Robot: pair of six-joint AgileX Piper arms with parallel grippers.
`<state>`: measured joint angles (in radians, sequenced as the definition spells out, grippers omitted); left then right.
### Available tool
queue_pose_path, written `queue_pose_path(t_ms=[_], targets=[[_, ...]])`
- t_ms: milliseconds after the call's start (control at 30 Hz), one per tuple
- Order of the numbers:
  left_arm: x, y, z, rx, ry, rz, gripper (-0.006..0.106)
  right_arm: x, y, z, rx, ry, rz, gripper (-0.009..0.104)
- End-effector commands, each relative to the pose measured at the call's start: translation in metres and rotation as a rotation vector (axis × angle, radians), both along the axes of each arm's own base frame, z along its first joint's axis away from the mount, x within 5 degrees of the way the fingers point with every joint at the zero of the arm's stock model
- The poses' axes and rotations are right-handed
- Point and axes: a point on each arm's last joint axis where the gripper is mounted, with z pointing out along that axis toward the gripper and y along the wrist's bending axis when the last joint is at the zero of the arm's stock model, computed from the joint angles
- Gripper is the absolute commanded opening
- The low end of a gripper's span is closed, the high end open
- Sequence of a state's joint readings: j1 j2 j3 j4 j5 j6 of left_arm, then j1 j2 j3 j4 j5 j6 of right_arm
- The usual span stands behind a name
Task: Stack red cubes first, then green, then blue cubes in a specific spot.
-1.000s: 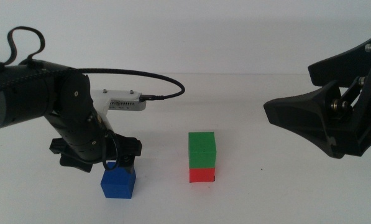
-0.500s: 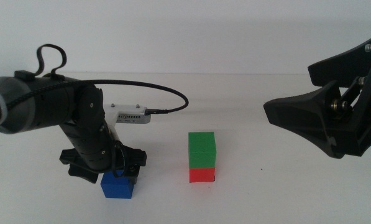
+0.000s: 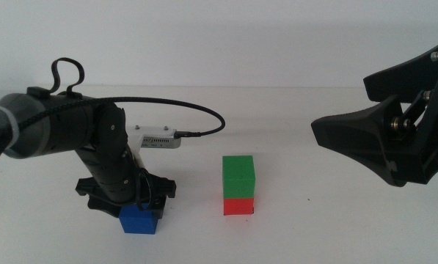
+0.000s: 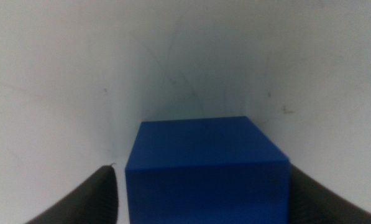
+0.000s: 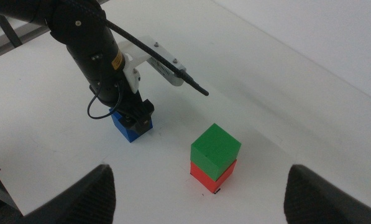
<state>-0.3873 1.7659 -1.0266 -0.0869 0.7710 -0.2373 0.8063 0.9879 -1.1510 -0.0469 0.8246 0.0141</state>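
Leftmost, the left claw [image 3: 139, 209] is down over the blue cube [image 3: 139, 219], which sits flat on the white worktop [image 3: 314, 235]; in the left wrist view the cube [image 4: 207, 168] fills the gap between the two dark jaws, one jaw on either side face; a sliver of light shows beside one jaw, so jaws read as apart and bracketing, not clamped; actual contact cannot be made out.

Middle: green cube [image 3: 238, 177] sits squarely on the red cube [image 3: 238, 206], edges roughly flush; black bracket marks of the specific spot [image 5: 215, 190] just peek out at the red cube's foot, so the red one appears to be on its mark; blue cube lies near this stack, to its left, apart from it.

Right: right claw [image 3: 365, 139] hangs high above the worktop with jaws spread wide, well clear of the stack; waiting, by the look of it.

Handling, as judgement: the blue cube looks solid, rigid and light; matte flat faces ought to give the pads fair friction; no sign it would crush. Best hold is on two opposite vertical faces, about mid-height and centred, so it does not twist; a hold low on the faces could foul the green top when setting down; the two-high stack looks easy to nudge.
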Motion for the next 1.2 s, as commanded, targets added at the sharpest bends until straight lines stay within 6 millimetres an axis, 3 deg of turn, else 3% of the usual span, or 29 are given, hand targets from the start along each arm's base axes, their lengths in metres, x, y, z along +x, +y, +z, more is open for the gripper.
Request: queue_pose_path(t_ms=[0,167,300,367,533,633,833,933,1167], targets=[[0.001,-0.001,-0.004,0.0,0.014,0.002,0.076,0.0,-0.001,0.001,0.005,-0.016,0.004,0.093],[0.0,-0.003,-0.008,-0.009,0.032,-0.011,0.06,0.0,-0.001,0.001,0.005,-0.016,0.004,0.093],[0.0,-0.001,0.004,-0.001,0.012,-0.015,0.041,0.0,-0.001,0.001,0.005,-0.016,0.004,0.093],[-0.002,0.001,0.023,0.013,0.009,0.005,0.032,0.0,-0.001,0.001,0.005,-0.016,0.004,0.093],[-0.005,-0.005,0.093,-0.052,-0.075,0.047,0.014,0.0,-0.001,0.001,0.005,-0.016,0.004,0.093],[-0.005,-0.028,0.128,-0.024,-0.099,0.047,0.013,0.0,-0.001,0.001,0.005,-0.016,0.004,0.093],[-0.007,-0.094,0.171,-0.068,-0.215,0.073,0.013,0.0,-0.001,0.001,0.005,-0.016,0.004,0.093],[-0.016,-0.114,0.177,-0.085,-0.239,0.07,0.013,0.0,-0.001,0.001,0.005,-0.016,0.004,0.093],[-0.021,-0.131,0.165,-0.111,-0.18,0.171,0.013,0.0,-0.001,0.001,0.005,-0.016,0.004,0.093]])
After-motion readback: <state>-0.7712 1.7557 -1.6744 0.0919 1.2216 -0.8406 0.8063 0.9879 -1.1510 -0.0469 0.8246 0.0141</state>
